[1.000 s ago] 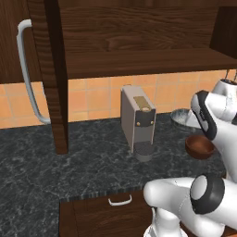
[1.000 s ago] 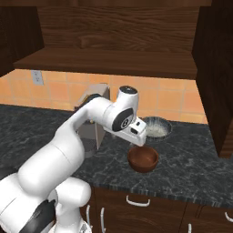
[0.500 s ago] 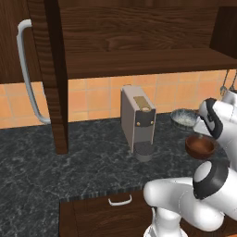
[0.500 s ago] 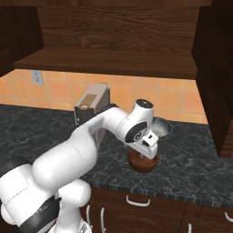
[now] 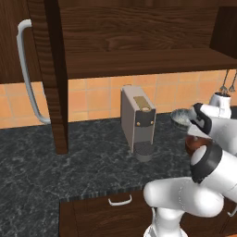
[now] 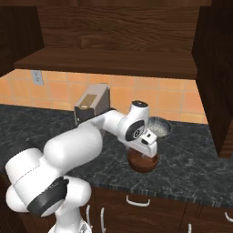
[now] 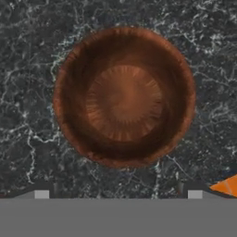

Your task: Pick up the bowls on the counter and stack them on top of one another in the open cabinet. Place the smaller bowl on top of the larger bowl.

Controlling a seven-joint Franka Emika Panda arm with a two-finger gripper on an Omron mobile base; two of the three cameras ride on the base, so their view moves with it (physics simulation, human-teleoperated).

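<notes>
A round reddish-brown bowl [image 7: 124, 97] sits on the dark marbled counter [image 7: 28, 69], straight under my gripper [image 7: 118, 193]. The gripper is open, nothing between its fingertips [image 7: 41, 193], which stand narrower than the bowl. From the right base, the gripper [image 6: 146, 152] hangs just above this bowl [image 6: 142, 163]. A second bowl [image 6: 160, 128], grey with a pale inside, stands behind it near the wall. In the left base view the grey bowl [image 5: 179, 115] and the brown bowl [image 5: 195, 144] are partly hidden by my arm. The open cabinet [image 5: 139, 60] has a bare shelf [image 6: 104, 61] above.
A grey coffee machine [image 5: 137, 121] stands on the counter [image 5: 69, 171] left of the bowls. The cabinet door [image 5: 51, 69] with its long curved handle [image 5: 25, 69] hangs open at the left. A cabinet side [image 6: 214, 68] closes off the right. Drawers lie below the counter edge.
The hand has swung a little right and down, from beside the brown bowl to directly over it. The jaws have stayed open. Both bowls are where they were.
</notes>
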